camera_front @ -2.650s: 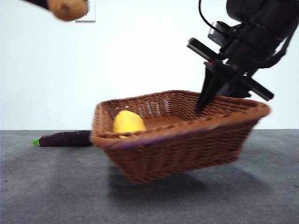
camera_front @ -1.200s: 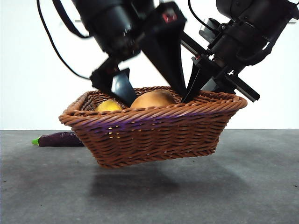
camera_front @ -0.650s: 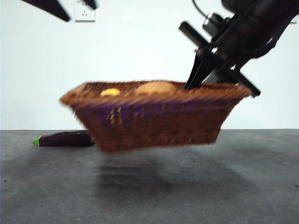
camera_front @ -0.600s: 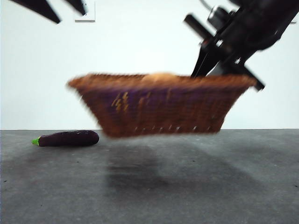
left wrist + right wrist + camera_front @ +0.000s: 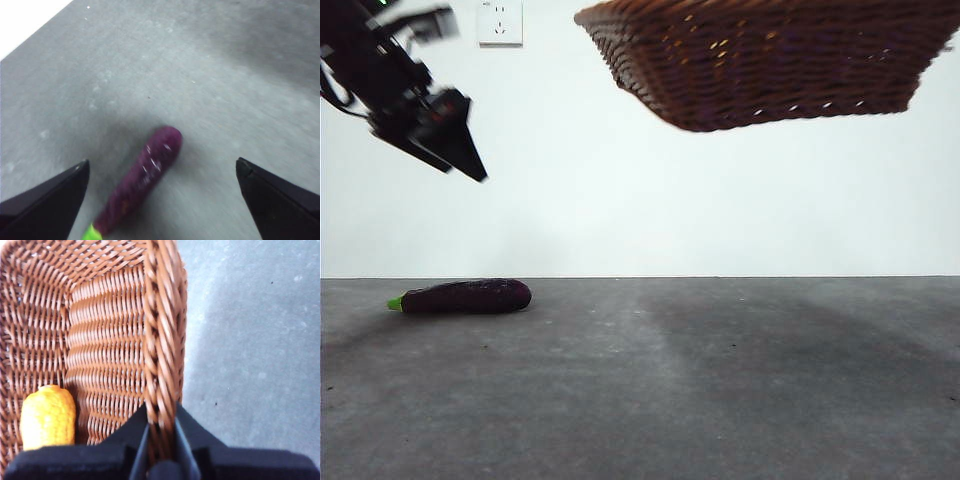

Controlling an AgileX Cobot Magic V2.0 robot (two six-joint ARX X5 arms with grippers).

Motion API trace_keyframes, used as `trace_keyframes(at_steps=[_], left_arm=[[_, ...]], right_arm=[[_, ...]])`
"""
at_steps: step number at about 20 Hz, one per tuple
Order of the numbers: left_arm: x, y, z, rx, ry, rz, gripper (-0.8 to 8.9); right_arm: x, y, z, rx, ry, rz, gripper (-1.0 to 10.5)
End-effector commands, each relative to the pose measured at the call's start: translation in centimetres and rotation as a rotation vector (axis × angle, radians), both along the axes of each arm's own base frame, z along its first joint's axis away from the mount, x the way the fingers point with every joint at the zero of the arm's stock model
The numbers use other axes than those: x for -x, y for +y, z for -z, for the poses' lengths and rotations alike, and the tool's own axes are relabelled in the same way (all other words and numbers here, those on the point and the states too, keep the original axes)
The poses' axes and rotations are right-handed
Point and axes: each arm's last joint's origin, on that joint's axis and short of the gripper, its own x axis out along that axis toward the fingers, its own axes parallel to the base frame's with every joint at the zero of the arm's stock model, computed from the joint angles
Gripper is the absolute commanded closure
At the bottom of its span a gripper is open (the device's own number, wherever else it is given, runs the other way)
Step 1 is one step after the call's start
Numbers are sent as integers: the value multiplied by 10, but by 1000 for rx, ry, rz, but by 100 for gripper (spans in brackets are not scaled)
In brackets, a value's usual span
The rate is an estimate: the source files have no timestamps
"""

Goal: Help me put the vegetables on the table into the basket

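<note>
Left gripper [image 5: 160, 200] hovering, jaws spread wide, right gripper [image 5: 161, 440] clamped, held high

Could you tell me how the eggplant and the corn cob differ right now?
The eggplant is dark purple and lies on the table; the corn cob is yellow and sits in the basket. The open left end effector hovers above the eggplant; the right end effector grips the basket's rim.

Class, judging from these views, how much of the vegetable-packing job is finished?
Done: the corn cob lies in the basket. In hand: the right pincer grips the basket's rim, holding it high; the open left pincer hovers over the eggplant. Left: the eggplant, on the table. The tuber isn't visible.
</note>
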Motion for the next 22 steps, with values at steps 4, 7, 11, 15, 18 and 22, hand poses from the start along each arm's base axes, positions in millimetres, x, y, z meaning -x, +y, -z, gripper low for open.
trace_keyframes(at_steps=[4,7,11,15,18,22], left_arm=[[-52,-4,16,-35,147,82,320],[-69,-2,33,-60,184,111,320],[-79,-1,59,-102,206,145,324],[-88,2,73,-112,191,145,355],[-93,2,84,-111,194,146,355],[-96,1,101,-114,227,150,355]], right_arm=[[3,-1,-4,19,-33,-33,958],[3,-1,-4,23,-34,-36,958],[3,-1,-4,31,-44,-45,958],[3,-1,-4,35,-46,-50,958],[3,-1,-4,37,-49,-52,958],[3,-1,-5,33,-55,-54,958]])
